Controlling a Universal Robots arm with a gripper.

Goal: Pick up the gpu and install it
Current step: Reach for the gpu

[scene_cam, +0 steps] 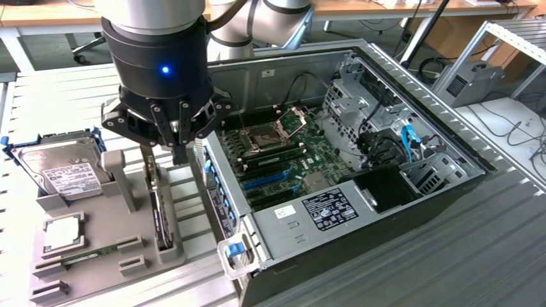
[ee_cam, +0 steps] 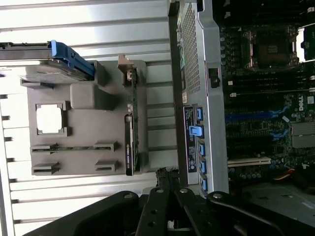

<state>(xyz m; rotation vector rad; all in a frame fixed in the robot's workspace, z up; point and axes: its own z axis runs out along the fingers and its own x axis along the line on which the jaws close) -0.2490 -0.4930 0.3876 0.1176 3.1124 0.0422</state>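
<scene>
The gpu [scene_cam: 158, 214] stood on edge in the grey holder [scene_cam: 119, 185], at its side nearest the computer case [scene_cam: 273, 70]. The pincer [scene_cam: 176, 157] hung above the holder, closed and empty. A good grip, I judge, needed it square over the card's thin edge.

Slatted light metal table [scene_cam: 60, 96]. Grey parts holder [scene_cam: 101, 254] flat on it, exterior view's left. Open PC case [scene_cam: 392, 236] just beside holder, on the right.
</scene>
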